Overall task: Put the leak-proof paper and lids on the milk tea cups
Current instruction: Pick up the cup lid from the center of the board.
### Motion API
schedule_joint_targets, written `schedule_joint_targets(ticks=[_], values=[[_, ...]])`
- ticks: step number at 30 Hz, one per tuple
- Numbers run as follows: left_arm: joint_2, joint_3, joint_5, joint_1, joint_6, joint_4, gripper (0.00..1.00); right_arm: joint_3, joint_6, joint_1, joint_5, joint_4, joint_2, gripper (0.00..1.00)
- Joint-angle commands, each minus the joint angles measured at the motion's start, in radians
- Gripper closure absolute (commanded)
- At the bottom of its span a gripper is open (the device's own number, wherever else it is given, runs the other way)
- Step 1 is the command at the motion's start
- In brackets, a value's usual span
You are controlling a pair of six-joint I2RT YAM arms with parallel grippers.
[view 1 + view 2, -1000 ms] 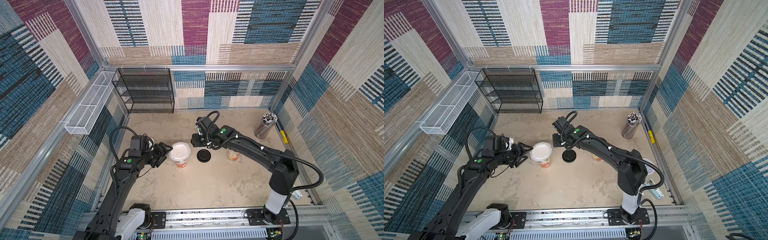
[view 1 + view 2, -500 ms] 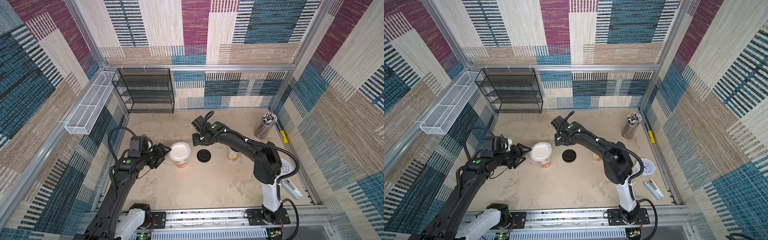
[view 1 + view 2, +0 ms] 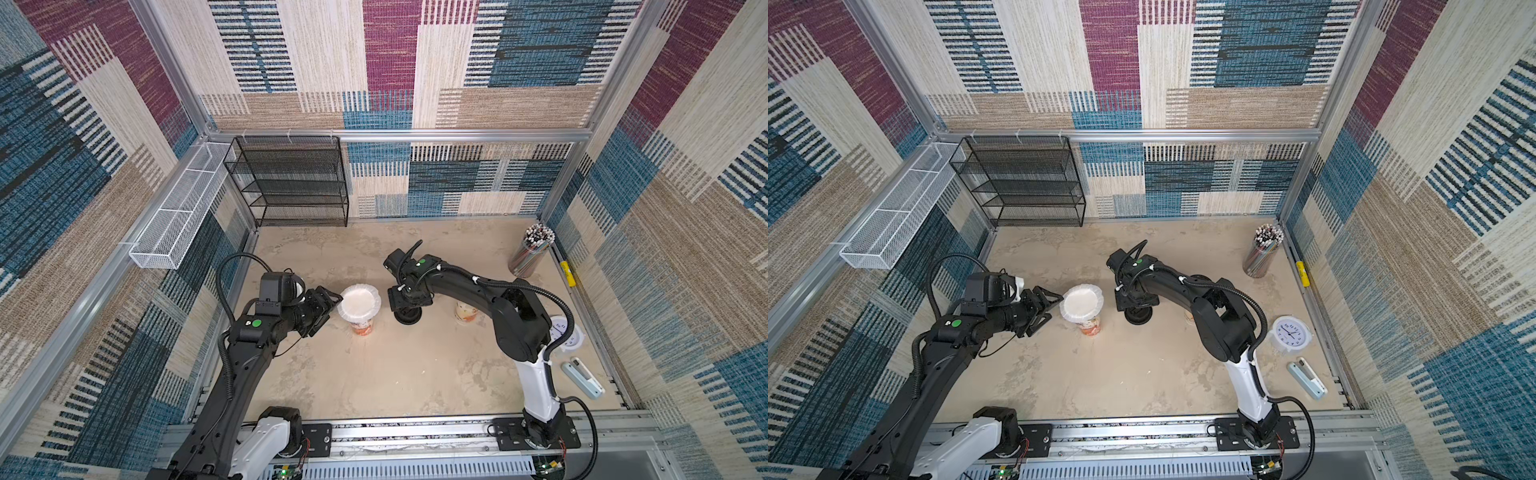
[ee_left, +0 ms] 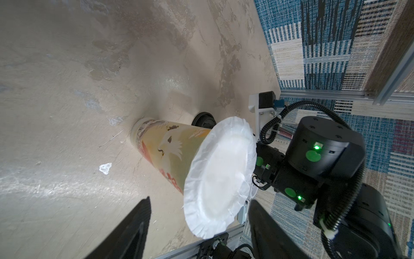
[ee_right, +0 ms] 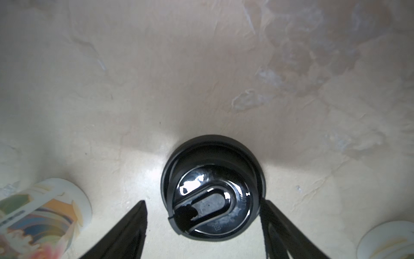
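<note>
Half done, I judge: one paper (image 3: 359, 300) lies over the cup (image 3: 362, 326) by my left claw (image 3: 331, 311), which stands partly open at its edge and holds nothing. The second cup (image 3: 465, 313) has its mouth hidden, so I cannot tell if it is covered. My right claw (image 5: 204, 201) straddles a black lid (image 3: 408, 320), wide and empty. I count two cups, one paper, one lid.

Small booth with patchwork woven walls
Blue, purple and beige wall panels (image 3: 390, 62) in an aluminium frame (image 3: 415, 135); mottled beige floor (image 3: 395, 374); black mesh shelf rack (image 3: 291, 183) far left; white wire basket (image 3: 174, 224) on left wall.
</note>
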State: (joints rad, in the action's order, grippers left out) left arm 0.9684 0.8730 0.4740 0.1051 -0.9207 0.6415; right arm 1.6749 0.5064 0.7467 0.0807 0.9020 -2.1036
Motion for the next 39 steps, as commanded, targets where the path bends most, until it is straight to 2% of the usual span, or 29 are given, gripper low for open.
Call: schedule_joint_targets(ticks=[1, 14, 30, 39], values=[[0.001, 0.007, -0.004, -0.001, 0.020, -0.008, 0.28, -0.013, -0.005, 0.002, -0.018, -0.014, -0.003, 0.20], [0.007, 0.012, 0.002, -0.001, 0.018, -0.006, 0.28, -0.026, -0.014, 0.001, -0.029, -0.011, -0.021, 0.23], [0.009, 0.015, 0.003, -0.001, 0.020, -0.003, 0.29, -0.024, -0.020, 0.001, -0.035, -0.003, -0.052, 0.22], [0.005, 0.019, -0.012, -0.001, 0.022, 0.002, 0.29, -0.015, -0.016, -0.001, -0.010, 0.009, -0.006, 0.27]])
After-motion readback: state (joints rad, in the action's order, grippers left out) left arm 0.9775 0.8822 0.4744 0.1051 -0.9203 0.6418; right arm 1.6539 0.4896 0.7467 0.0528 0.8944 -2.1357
